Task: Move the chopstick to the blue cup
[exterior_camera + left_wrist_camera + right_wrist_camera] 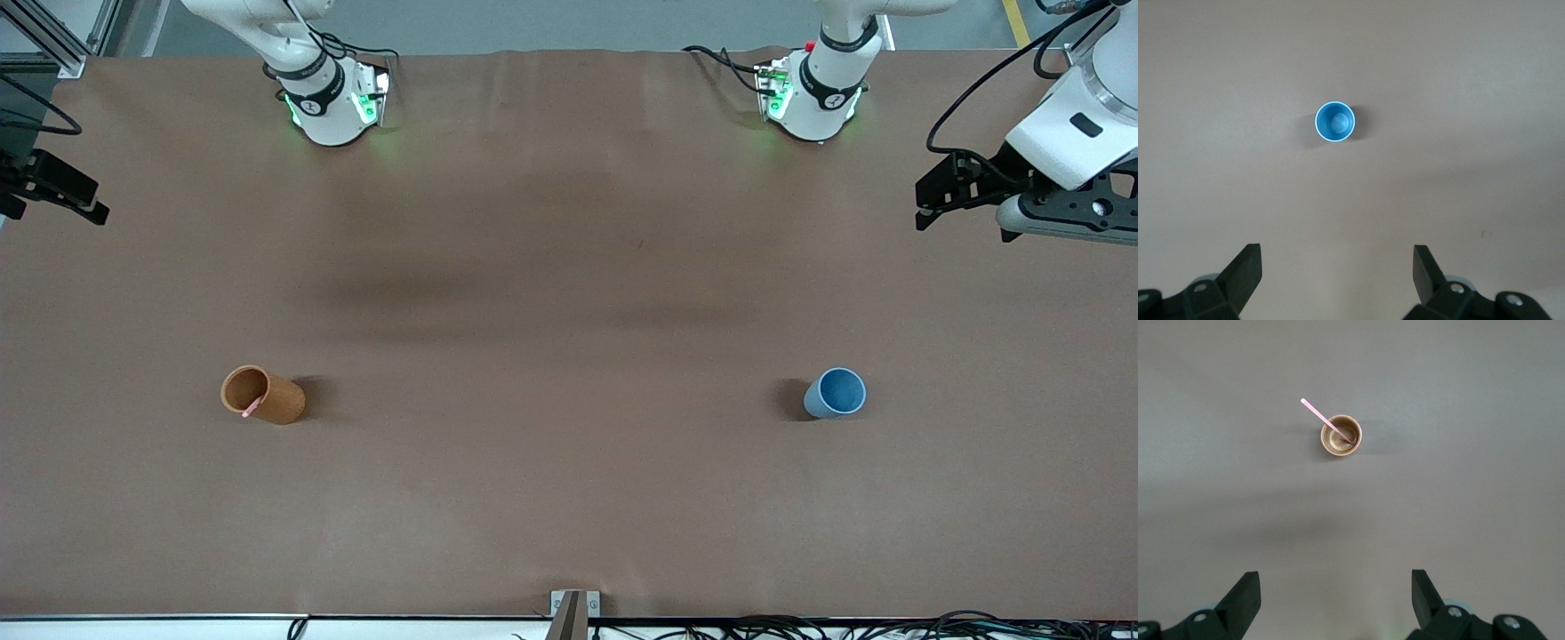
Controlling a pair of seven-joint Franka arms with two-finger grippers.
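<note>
The blue cup (pixel 836 393) stands upright and empty toward the left arm's end of the table; it also shows in the left wrist view (pixel 1335 122). One pale pink chopstick (pixel 1327 422) leans in the orange-brown cup (pixel 264 396) toward the right arm's end, its tip (pixel 252 409) sticking out over the rim. That cup also shows in the right wrist view (pixel 1341 437). My left gripper (pixel 925 206) (pixel 1337 260) is open and empty, high over its end of the table. My right gripper (pixel 89 200) (pixel 1336 583) is open and empty, high over its own end.
The brown table (pixel 569 311) bears only the two cups. The arm bases (pixel 333 102) (pixel 813 98) stand along the edge farthest from the front camera. A small metal bracket (pixel 575 609) and cables lie at the nearest edge.
</note>
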